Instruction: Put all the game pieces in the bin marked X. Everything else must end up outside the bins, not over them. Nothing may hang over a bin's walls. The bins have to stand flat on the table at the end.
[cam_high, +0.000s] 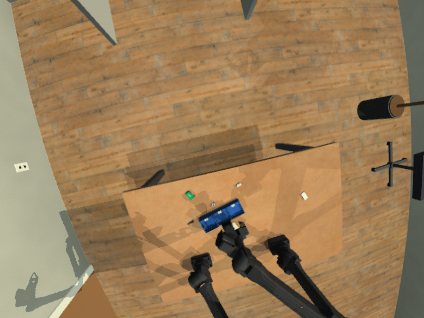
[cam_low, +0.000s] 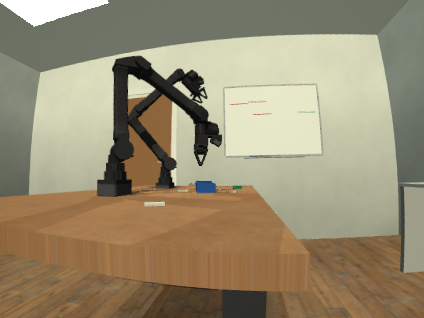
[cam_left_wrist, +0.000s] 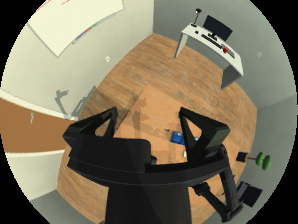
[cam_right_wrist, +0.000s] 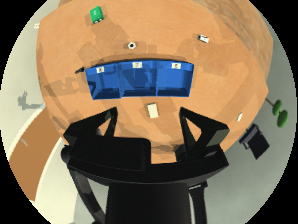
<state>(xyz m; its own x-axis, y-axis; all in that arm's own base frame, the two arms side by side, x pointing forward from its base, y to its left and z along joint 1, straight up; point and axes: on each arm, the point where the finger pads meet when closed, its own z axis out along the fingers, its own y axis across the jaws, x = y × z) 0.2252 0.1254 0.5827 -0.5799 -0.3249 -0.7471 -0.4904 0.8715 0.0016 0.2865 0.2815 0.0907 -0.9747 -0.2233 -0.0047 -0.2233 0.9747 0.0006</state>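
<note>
Three joined blue bins (cam_right_wrist: 139, 92) (cam_high: 212, 225) (cam_low: 205, 187) (cam_left_wrist: 177, 137) stand on the table; their labels are too small to read, and no contents show. A green piece (cam_right_wrist: 96, 15) (cam_high: 190, 195), a pale ring-like piece (cam_right_wrist: 131, 45) (cam_high: 213, 204) and a small white-and-dark block (cam_right_wrist: 203, 38) (cam_high: 238, 185) lie beyond them. A cream block (cam_right_wrist: 153, 111) lies on the near side. Another pale block (cam_high: 304, 196) (cam_low: 154, 204) lies off right. My right gripper (cam_right_wrist: 148, 110) (cam_low: 200, 163) is open and empty above the cream block. My left gripper (cam_left_wrist: 148, 110) (cam_low: 200, 100) is open, high up.
A small dark piece (cam_right_wrist: 80, 70) (cam_high: 191, 221) lies by the bins' left end. The right arm reaches in beside the bins' near side. The table's far edge is beyond the green piece.
</note>
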